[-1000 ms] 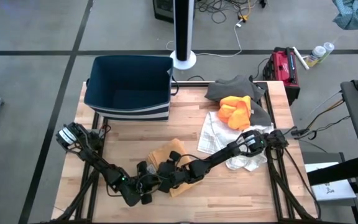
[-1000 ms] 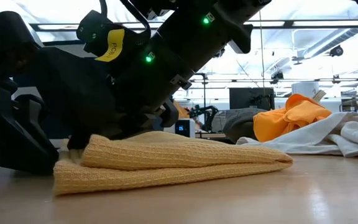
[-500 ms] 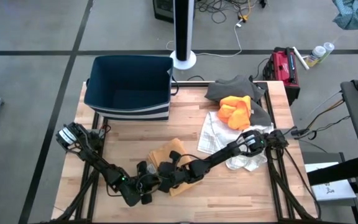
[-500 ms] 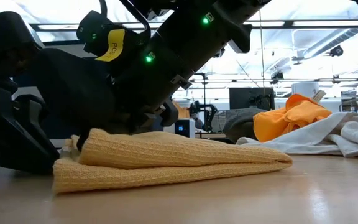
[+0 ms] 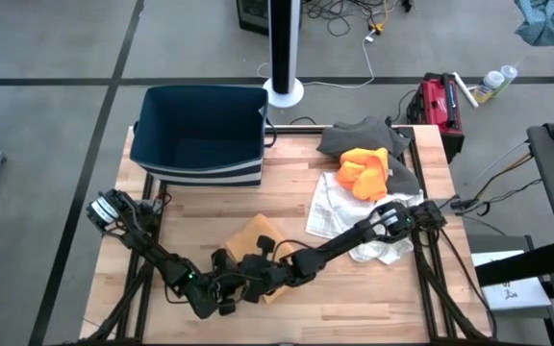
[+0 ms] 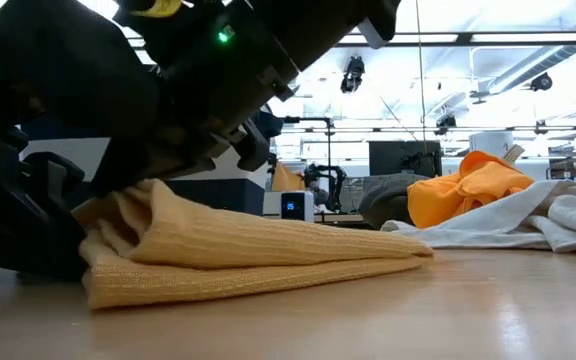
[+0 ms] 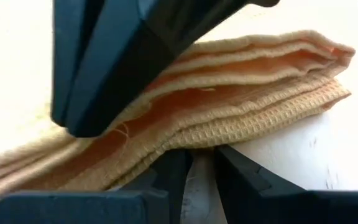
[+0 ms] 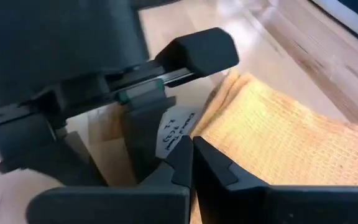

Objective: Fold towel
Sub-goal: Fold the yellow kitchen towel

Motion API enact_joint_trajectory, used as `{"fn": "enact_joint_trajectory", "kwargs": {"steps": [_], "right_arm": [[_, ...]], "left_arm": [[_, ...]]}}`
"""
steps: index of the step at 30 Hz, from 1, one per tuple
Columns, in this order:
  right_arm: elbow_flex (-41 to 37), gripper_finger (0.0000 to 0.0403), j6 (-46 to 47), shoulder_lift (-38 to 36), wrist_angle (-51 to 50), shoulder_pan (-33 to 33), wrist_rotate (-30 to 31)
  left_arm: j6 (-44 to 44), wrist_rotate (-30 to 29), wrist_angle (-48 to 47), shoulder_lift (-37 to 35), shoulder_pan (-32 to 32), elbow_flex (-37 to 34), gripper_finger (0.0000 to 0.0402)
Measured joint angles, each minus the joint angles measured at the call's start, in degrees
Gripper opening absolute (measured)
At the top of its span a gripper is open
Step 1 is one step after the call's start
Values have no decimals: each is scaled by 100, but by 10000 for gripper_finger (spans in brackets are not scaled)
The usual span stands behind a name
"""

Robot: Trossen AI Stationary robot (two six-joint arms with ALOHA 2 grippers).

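Observation:
The tan waffle-weave towel (image 5: 251,235) lies folded in several layers on the wooden table (image 5: 190,216), near its front middle. In the low view its left end (image 6: 118,215) is raised while the rest (image 6: 298,260) lies flat. My right gripper (image 5: 248,277) reaches in from the table's right and is shut on that raised end. My left gripper (image 5: 225,290) comes from the table's left. It sits low at the towel's edge (image 7: 191,140), with a narrow gap between its fingers (image 7: 202,163). It touches the cloth, but I cannot tell whether it holds it. My right gripper pinches the upper layers of the towel at the edge of its raised end (image 8: 209,132) between its two fingers. It comes slanting down from the table's right. That end is lifted into a hump (image 6: 133,205). The lower layers and far end stay on the table.
A dark blue bin (image 5: 200,135) stands at the back left. At the right lie a white cloth (image 5: 339,207), a bright orange cloth (image 5: 365,171) and a grey cloth (image 5: 359,139). They also show in the low view, at the right (image 6: 473,190).
My right gripper has gone up, taking the towel's upper end with it. That end has risen from flat into a hump. The towel's other end has drawn in toward the grippers, and the lower layers stay on the table.

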Motion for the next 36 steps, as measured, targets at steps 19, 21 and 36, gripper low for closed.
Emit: {"fn": "enact_joint_trajectory", "kwargs": {"steps": [19, 21, 36], "right_arm": [[-27, 0, 58, 262, 509, -49, -467], [-27, 0, 164, 262, 505, -53, -473], [-31, 85, 418, 11, 473, -55, -473]], "left_arm": [[17, -33, 22, 0, -2, -3, 77], [17, -33, 20, 0, -2, -3, 77], [17, -31, 13, 0, -2, -1, 77]]}}
